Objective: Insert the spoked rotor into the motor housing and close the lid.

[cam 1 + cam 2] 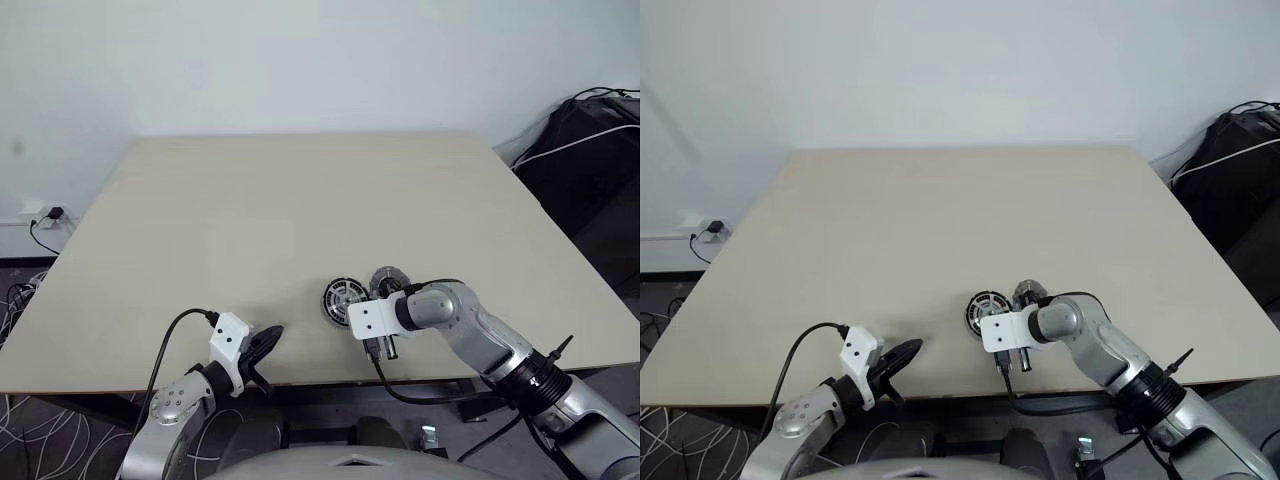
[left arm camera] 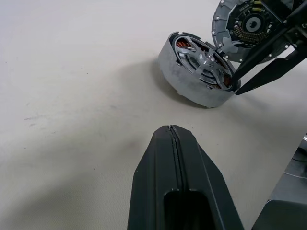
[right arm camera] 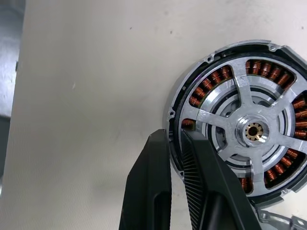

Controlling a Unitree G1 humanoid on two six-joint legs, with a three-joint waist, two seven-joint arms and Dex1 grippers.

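Right wrist view: low in the frame the right gripper (image 3: pixel 175 143) is pinching the edge of the motor housing (image 3: pixel 242 127), one finger outside the wall, one just inside, probably to steady or shift it. The spoked rotor (image 3: pixel 252 129) already sits seated in it at centre right, copper windings showing between the spokes. In the left wrist view the left gripper (image 2: pixel 172 132), pressed together and empty, waits at the bottom. Farther off, at the upper right, the lid (image 2: pixel 247 24) lies just behind the housing, not yet fitted.
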